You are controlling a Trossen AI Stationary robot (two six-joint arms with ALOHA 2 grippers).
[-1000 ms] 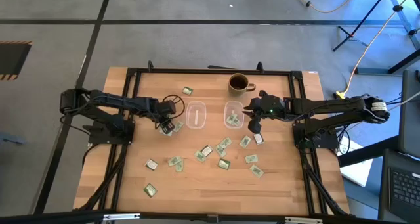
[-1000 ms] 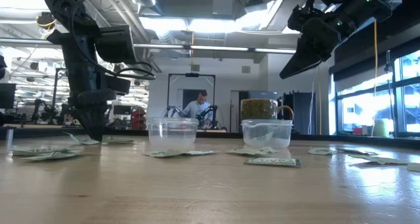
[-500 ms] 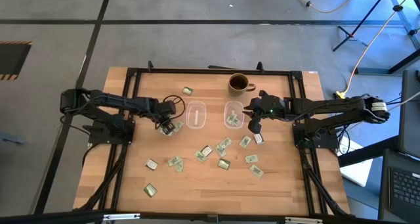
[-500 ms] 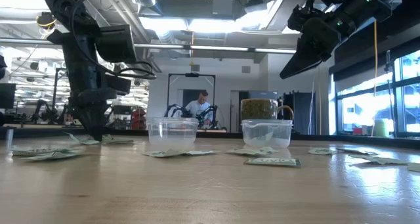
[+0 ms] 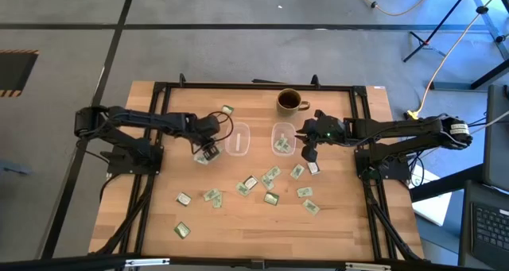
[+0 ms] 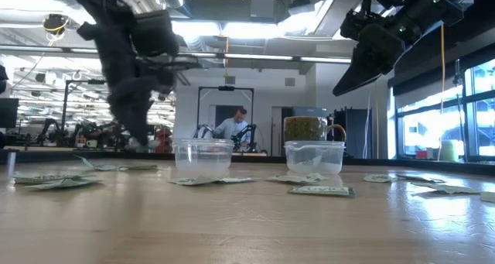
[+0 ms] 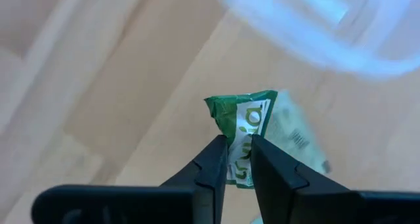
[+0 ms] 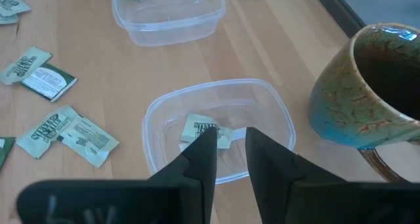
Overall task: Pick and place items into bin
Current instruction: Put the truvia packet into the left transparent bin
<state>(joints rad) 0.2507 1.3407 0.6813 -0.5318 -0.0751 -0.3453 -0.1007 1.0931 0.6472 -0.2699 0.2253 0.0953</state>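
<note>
My left gripper (image 5: 208, 151) (image 7: 239, 142) hangs just left of the left clear bin (image 5: 238, 138) (image 6: 203, 156), off the tabletop (image 6: 139, 142), shut on a green and white packet (image 7: 246, 122). My right gripper (image 5: 307, 152) (image 6: 341, 88) hovers high by the right clear bin (image 5: 283, 137) (image 8: 220, 129); its fingers stand slightly apart (image 8: 230, 138) and hold nothing. That bin has packets (image 8: 200, 130) lying flat on its floor. Several more packets (image 5: 270, 180) lie flat across the table's middle. My left gripper pinches the packet by one short end (image 7: 241, 159) between its two fingers, which point down from above. The rest of the packet sticks out past the fingertips, creased at one corner (image 7: 216, 109). It is lifted clear of the table.
A brown mug (image 5: 289, 101) (image 8: 367, 92) stands behind the right bin. Loose packets lie near the table's left front (image 5: 184, 199) (image 5: 182, 230), one by the far edge (image 5: 227, 110), others right of the bins (image 5: 306, 193). Black frame rails (image 5: 151, 172) run along the table's sides.
My left gripper has risen from the tabletop and swung right toward the left bin, carrying the packet up clear of the wood. My right gripper has kept still.
</note>
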